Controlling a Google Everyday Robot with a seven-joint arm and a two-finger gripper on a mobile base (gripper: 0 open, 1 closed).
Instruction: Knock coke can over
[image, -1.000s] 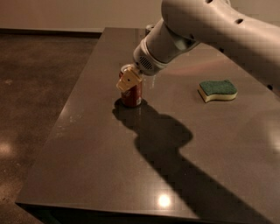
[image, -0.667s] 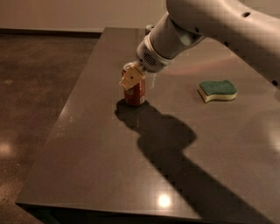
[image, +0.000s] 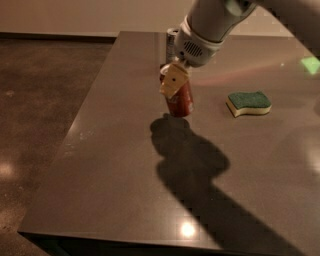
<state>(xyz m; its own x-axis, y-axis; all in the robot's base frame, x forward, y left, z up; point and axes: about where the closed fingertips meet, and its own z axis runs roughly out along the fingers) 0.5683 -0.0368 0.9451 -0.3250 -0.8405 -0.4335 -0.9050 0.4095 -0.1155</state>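
The coke can is held up above the bench's middle, its top tipping toward 11 o'clock. The claw is against the can's upper part; its opening cannot be told. A sponge is lying at 3 o'clock.

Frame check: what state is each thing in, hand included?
coke can: tilted, top leaning left, held up off the bench.
hand: at the coke can's upper part.
second can: upright behind, partly hidden by the arm.
sponge: lying flat, green side up.
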